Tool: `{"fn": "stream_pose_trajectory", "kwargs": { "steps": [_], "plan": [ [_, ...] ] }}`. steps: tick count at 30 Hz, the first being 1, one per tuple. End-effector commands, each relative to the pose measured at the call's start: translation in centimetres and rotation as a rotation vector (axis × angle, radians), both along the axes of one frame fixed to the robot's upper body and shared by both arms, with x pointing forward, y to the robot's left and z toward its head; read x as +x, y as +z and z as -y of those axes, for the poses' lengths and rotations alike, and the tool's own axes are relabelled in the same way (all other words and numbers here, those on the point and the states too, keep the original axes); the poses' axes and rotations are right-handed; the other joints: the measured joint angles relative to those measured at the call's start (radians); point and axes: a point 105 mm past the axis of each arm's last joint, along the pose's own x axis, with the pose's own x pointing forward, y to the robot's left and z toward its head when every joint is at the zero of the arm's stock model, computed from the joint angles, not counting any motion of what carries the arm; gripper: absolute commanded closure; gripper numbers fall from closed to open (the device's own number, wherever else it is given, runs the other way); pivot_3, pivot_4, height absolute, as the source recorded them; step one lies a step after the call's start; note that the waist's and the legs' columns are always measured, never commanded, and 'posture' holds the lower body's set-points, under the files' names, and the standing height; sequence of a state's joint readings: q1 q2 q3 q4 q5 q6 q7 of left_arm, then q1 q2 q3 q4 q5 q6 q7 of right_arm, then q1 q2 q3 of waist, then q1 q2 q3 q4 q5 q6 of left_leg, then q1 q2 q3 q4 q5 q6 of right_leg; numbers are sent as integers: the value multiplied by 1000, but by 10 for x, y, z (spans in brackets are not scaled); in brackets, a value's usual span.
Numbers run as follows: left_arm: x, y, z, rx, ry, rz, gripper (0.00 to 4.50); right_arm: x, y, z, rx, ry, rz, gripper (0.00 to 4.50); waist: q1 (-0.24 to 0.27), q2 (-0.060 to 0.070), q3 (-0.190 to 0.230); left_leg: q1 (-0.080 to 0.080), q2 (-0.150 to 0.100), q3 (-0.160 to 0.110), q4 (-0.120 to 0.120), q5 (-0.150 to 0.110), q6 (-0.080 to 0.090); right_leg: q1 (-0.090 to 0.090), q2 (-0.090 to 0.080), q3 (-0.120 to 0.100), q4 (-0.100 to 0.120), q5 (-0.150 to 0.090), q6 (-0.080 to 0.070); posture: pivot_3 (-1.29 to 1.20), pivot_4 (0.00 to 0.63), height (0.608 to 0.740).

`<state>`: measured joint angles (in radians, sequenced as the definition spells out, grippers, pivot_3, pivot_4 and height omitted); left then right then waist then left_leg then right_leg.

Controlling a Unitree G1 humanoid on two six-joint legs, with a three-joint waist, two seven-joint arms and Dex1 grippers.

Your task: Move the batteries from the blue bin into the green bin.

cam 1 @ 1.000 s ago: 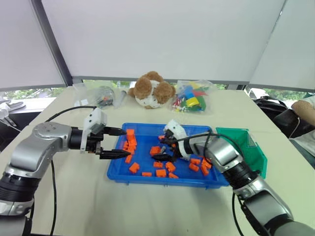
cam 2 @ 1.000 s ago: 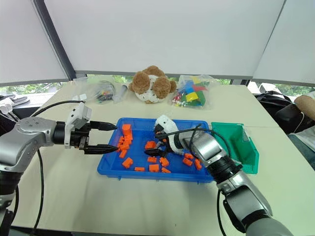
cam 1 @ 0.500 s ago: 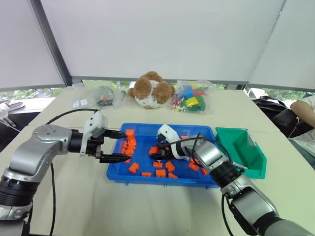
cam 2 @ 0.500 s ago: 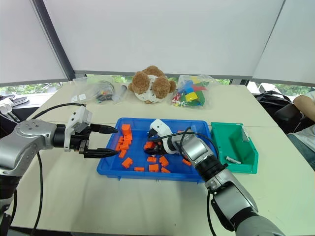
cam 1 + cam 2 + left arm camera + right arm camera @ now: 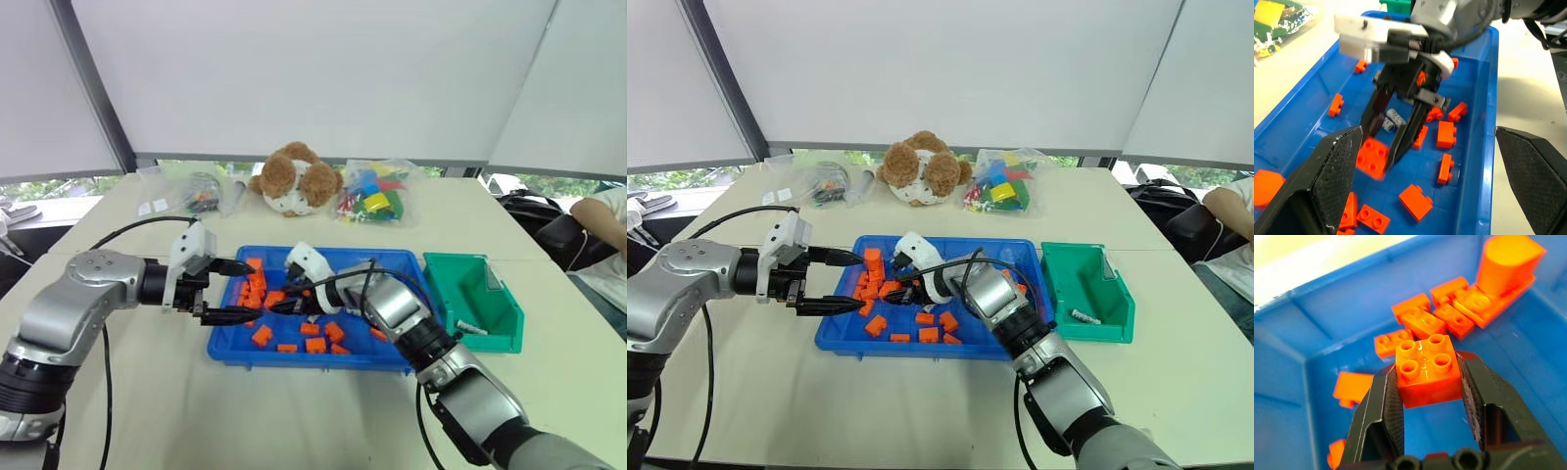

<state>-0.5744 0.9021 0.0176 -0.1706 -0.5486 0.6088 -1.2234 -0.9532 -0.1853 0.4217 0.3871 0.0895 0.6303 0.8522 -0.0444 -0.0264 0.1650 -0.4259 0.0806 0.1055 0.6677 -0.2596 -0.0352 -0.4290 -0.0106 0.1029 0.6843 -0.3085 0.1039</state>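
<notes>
The blue bin lies mid-table, strewn with orange blocks. Two small silver-grey batteries lie on its floor just right of my right gripper's fingers. Another battery rests inside the green bin, which stands against the blue bin's right end. My right gripper reaches across to the left part of the blue bin, shut on an orange square block between its pads. My left gripper hovers open over the bin's left edge, pointing at the right gripper, with nothing held.
A brown plush bear sits behind the bin, with a bag of coloured blocks and clear bags on either side. A person's arm shows at the far right. Bare table lies in front.
My right gripper has shut on an orange block and swung left across the blue bin toward the left gripper. The left gripper has stayed where it was, open.
</notes>
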Motion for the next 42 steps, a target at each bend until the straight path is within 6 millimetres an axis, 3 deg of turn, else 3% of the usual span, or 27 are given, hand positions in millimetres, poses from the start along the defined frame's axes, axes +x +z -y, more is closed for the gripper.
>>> {"fn": "stream_pose_trajectory", "kwargs": {
  "steps": [1, 6, 7, 12, 15, 20, 28, 39, 42],
  "plan": [
    [-3, 11, 0, -11, -3, 44, 0, 1, 13, -6, 15, 32, 57, 2804, -1, 0, 0, 0, 0, 0, 0, 0, 0, 0, 0, 0, 0, 0, 0, 0, 150, 731],
    [-4, 11, 1, -13, -1, 43, 0, -2, 25, -4, 30, 50, 91, 247, -2, 0, 0, 0, 0, -1, 0, 0, 0, 0, 0, 0, 0, 0, 0, 0, 150, 731],
    [-4, 11, 1, -14, -1, 43, 0, -2, 30, -1, 32, 45, 101, 77, -2, 0, 0, 0, 0, -1, 0, 0, 0, 0, 0, 0, 0, 0, 0, 0, 150, 731],
    [-4, 11, 2, -17, -3, 42, 0, -1, 43, 23, 15, -19, 139, 77, 0, 0, 0, 0, 0, -1, 0, 0, 0, 0, 0, -1, 0, 0, 0, 0, 150, 731],
    [-3, 10, 3, -20, -5, 44, 0, 4, 32, 46, -15, -134, 118, 77, 0, 0, 0, 0, 0, -1, 0, 0, 0, 0, 0, -1, 0, 0, 0, 0, 150, 731],
    [-1, 10, 4, -26, -9, 45, 0, 10, 10, 64, -46, -267, 68, 77, -2, 0, 0, 0, 0, -1, 0, 0, 0, 0, 0, -1, 0, 0, 0, 0, 150, 731],
    [0, 10, 5, -26, -16, 49, 0, 20, -4, 64, -31, -358, 27, 77, -3, 0, 0, 0, 0, -1, 0, 0, 0, 0, 0, -1, 0, 0, 0, 0, 150, 731],
    [-1, 10, 5, -22, -18, 52, 0, 21, -13, 61, -50, -358, 10, 77, -2, 0, 0, 0, 0, -1, 0, 0, 0, 0, 0, -1, 0, 0, 0, 0, 150, 731],
    [-1, 10, 5, -21, -18, 53, 0, 21, -14, 61, -54, -356, 3, 885, -1, 0, 0, 0, 0, -1, 0, 0, 0, 0, 0, -1, 0, 0, 0, 0, 150, 731]
  ]
}}
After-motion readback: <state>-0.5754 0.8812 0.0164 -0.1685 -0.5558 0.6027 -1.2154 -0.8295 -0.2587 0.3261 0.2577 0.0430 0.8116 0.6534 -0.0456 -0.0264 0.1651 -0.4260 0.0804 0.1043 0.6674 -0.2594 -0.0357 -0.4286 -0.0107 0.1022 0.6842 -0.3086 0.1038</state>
